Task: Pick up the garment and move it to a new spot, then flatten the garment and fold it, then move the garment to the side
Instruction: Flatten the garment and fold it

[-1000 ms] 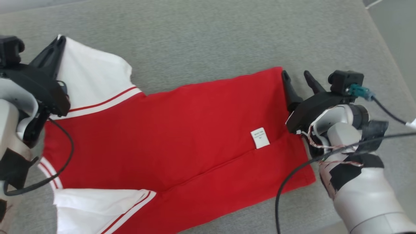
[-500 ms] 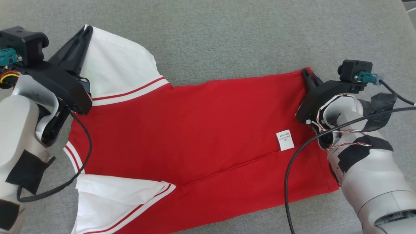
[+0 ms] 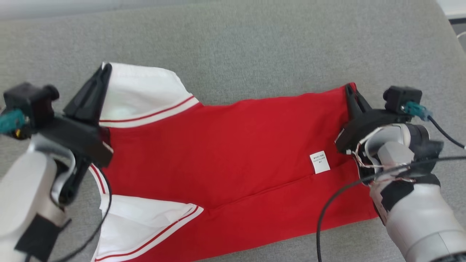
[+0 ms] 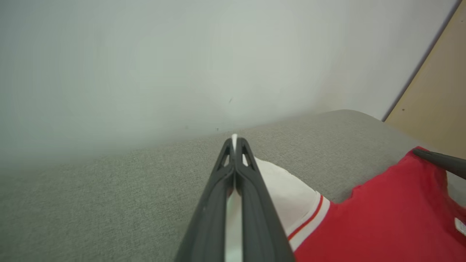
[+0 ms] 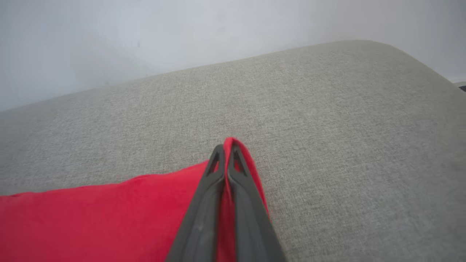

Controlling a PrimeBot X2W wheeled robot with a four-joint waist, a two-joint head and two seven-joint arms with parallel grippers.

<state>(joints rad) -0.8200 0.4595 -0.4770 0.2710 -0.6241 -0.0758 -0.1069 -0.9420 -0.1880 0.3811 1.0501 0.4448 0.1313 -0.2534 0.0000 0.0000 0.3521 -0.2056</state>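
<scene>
So the red T-shirt point(image 3: 225, 145) is spread out mostly flat across the grey cushion point(image 3: 255, 43), with the sleeves toward the robot's left and the hem toward its right. The left gripper point(image 3: 105, 71) is clamped tight on the far edge of the far white sleeve point(image 3: 145, 91). In the left wrist view there's a sliver of white cloth pinched between the two fingers, poking out at the tips. The right gripper point(image 3: 350, 90) is squeezed closed on the far hem corner, with red fabric sandwiched between its fingers and peeking over the tips. The near white sleeve point(image 3: 145, 214) lies flat on the near side. A small white label point(image 3: 320, 162) sits on the red near the hem.
</scene>
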